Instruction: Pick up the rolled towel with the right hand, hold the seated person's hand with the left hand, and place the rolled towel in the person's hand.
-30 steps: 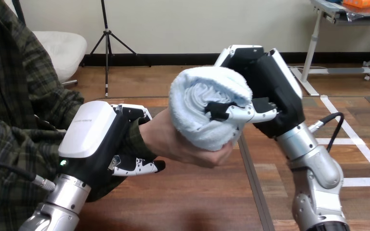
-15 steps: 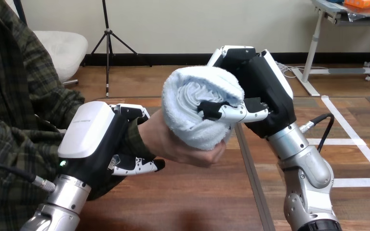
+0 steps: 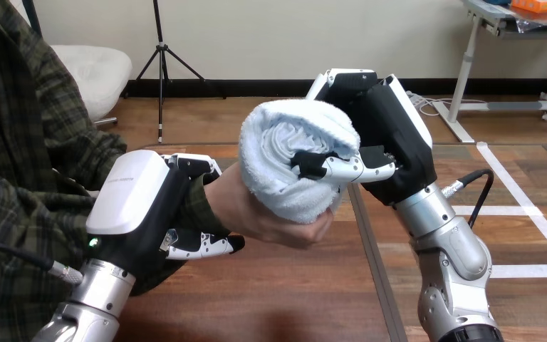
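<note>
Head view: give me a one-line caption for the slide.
The robot's right hand holds the rolled towel in the person's hand while its left hand clasps the person's wrist.

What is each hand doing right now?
Left hand: closed round the person's wrist.
Right hand: closed on the rolled towel.

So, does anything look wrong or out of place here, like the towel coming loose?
Nothing stands out. The pale blue rolled terry towel looks neatly wound, gripped by the robot's right hand and resting on the person's hand, whose wrist the left hand clasps.
</note>
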Controlling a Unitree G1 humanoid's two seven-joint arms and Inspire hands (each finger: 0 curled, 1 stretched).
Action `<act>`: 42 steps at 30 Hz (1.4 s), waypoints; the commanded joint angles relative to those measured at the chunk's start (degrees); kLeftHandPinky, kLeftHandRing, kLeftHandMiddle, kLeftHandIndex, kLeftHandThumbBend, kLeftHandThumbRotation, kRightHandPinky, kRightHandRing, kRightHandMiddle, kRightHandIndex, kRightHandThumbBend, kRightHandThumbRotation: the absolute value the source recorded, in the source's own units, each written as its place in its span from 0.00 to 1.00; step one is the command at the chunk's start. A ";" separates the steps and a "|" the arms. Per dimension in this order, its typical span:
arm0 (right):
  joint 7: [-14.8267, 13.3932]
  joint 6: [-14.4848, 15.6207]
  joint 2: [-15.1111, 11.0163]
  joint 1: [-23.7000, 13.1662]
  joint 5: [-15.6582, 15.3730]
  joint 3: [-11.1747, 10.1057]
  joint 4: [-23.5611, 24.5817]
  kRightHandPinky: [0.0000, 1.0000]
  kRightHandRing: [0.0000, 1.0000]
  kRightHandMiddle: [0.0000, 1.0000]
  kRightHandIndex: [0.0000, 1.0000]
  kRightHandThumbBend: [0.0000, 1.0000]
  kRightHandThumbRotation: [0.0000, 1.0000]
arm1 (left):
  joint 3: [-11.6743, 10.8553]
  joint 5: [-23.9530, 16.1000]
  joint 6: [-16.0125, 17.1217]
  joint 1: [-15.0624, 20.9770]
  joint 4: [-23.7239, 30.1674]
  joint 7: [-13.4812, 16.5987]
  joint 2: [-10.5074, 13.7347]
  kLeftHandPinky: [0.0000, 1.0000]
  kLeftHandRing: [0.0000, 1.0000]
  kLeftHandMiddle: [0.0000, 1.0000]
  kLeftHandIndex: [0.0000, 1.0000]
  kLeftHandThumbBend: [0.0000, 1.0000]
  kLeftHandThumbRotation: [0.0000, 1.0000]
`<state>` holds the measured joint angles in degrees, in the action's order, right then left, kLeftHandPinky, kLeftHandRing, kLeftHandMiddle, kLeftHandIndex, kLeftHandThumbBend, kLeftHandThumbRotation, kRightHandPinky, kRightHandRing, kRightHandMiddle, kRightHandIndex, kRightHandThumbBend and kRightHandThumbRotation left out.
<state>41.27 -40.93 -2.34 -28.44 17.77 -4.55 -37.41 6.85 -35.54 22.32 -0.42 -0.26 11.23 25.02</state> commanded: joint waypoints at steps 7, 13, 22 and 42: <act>0.39 -0.91 1.48 -4.10 -1.88 2.04 -2.46 0.10 0.15 0.20 0.24 0.70 0.00 | 0.57 0.95 2.87 2.39 0.57 0.94 -1.35 0.28 0.32 0.37 0.38 0.95 0.00; 3.24 0.78 1.30 -4.42 0.39 1.79 -3.14 0.12 0.18 0.23 0.27 0.71 0.00 | 0.23 0.76 2.91 2.51 -0.81 1.44 -1.02 0.33 0.37 0.41 0.42 0.94 0.00; 5.62 6.95 -1.30 -3.85 0.20 2.80 -0.11 0.35 0.42 0.50 0.52 0.85 0.08 | -0.31 1.41 3.93 2.97 -4.49 1.64 -0.09 0.44 0.48 0.53 0.53 0.99 0.11; 2.38 12.02 -4.90 -1.15 -2.86 2.80 8.26 0.86 0.92 0.91 0.92 1.00 0.37 | -2.89 3.41 3.87 1.88 -3.41 -1.01 2.70 0.64 0.77 0.86 0.90 1.00 0.40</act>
<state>43.94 -28.85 -7.64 -28.34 15.31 -2.96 -32.57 5.74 -33.97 25.44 -0.43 -4.99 10.49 26.82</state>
